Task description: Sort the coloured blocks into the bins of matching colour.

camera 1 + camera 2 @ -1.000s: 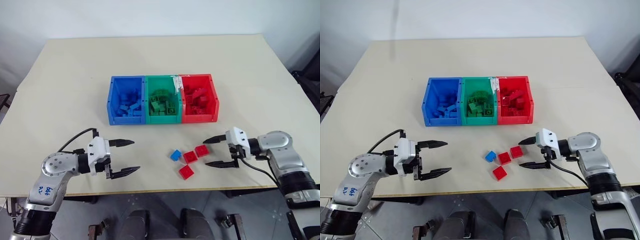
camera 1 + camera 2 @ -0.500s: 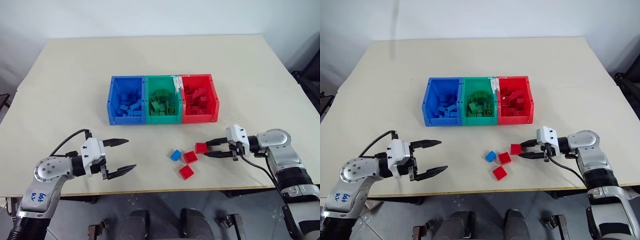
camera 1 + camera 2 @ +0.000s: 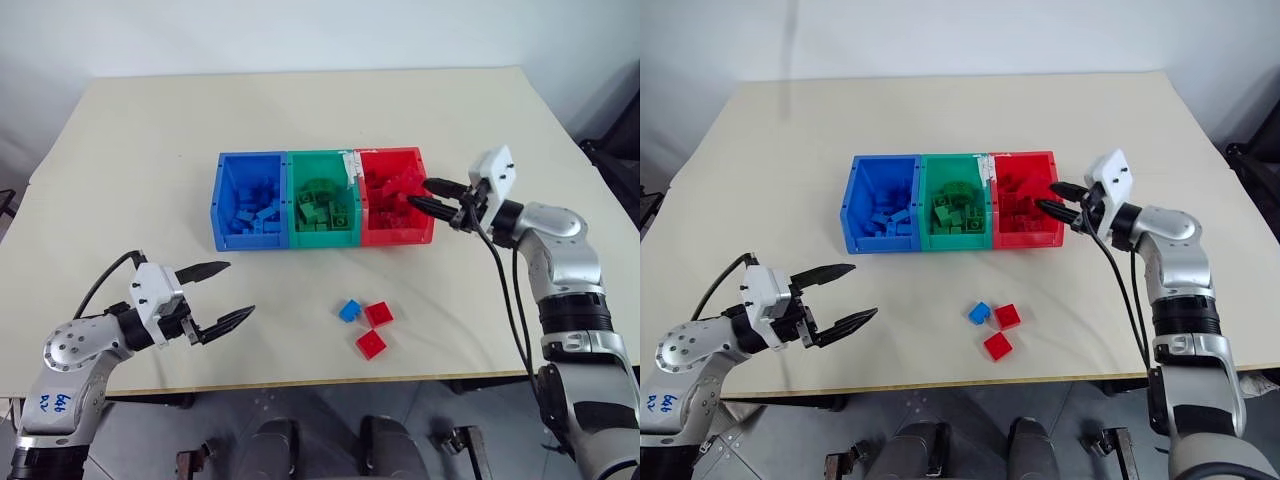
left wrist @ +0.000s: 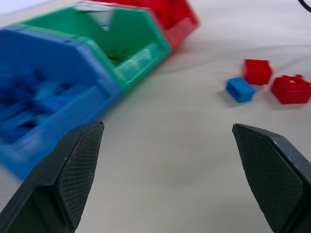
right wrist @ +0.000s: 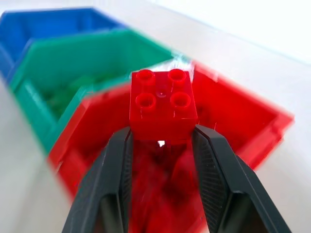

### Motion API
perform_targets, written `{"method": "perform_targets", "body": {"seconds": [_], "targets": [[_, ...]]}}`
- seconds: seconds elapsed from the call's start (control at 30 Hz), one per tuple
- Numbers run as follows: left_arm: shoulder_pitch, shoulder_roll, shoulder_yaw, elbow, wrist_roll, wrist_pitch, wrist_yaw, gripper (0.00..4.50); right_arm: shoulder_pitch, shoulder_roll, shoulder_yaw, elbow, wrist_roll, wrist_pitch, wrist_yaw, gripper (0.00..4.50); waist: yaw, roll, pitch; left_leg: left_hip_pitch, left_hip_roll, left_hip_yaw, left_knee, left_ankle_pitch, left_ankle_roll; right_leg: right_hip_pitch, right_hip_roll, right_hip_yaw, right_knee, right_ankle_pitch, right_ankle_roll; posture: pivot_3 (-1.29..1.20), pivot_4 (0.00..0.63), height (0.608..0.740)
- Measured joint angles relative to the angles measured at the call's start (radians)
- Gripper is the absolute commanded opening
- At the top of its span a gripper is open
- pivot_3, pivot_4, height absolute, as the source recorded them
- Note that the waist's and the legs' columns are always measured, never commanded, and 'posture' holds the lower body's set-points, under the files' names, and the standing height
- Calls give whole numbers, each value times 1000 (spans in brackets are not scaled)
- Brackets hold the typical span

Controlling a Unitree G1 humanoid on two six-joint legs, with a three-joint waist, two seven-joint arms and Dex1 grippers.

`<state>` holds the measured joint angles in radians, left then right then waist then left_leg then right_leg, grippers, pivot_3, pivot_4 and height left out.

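Carrying a small square studded red plastic brick (image 5: 163,104) clenched between its two black fingers, the right pincer (image 3: 432,194) hangs over the right-hand end of the red open-topped plastic bin (image 3: 424,232), last in a joined row with the green bin (image 3: 322,238) and the blue bin (image 3: 222,235) near the middle of the pale surface (image 3: 140,140). The step in hand is judged to be delivery of this brick to its matching bin; the next move calls for centring the brick above the red bin's opening and parting the fingers so that it drops among the red pieces already inside. Three bricks lie unsorted toward the surface's near edge: a small blue brick (image 3: 350,310) just beside a red brick (image 3: 379,314), and a second red brick (image 3: 371,344) nearer the edge. The left pincer (image 3: 213,295), released and spread wide with nothing between its fingers, hovers by the near-left corner, well apart from these bricks.
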<state>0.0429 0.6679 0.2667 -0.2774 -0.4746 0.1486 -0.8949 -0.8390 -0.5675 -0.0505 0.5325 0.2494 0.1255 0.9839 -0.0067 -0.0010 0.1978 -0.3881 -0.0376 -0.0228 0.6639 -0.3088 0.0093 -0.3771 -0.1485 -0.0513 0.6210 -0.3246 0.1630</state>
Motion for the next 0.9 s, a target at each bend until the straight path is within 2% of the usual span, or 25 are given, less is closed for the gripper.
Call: {"method": "perform_targets", "body": {"seconds": [0.23,0.37,0.57,0.73,0.9], "targets": [[11,8,11,4,1,-3,-20,4500,-25,11,11,44,-28,6,-15,4374,2,0,0,-1,-1,-1,0,0,1,0,0,-1,0,0,0,0,150,740],[-3,9,1,8,4,-10,-34,4500,68,-35,-27,-67,44,17,82,4445,8,0,0,-1,0,-3,-1,0,1,0,0,-2,0,0,0,0,150,740],[-71,9,-81,28,7,3,-88,4500,400,-210,-155,-301,186,51,278,4445,24,0,0,-2,-1,0,1,-2,4,2,-1,-2,-2,1,1,0,150,740],[-160,8,-154,93,12,0,-143,4500,635,-346,-237,-309,158,-63,364,4445,28,0,0,0,-1,5,1,-2,4,2,-1,-1,-1,1,1,0,150,740],[-222,-25,-201,139,39,-45,-157,4500,694,-369,-263,-227,123,-229,417,4445,9,0,0,2,1,6,1,-2,4,2,-1,-1,-1,1,1,0,150,740]]}}
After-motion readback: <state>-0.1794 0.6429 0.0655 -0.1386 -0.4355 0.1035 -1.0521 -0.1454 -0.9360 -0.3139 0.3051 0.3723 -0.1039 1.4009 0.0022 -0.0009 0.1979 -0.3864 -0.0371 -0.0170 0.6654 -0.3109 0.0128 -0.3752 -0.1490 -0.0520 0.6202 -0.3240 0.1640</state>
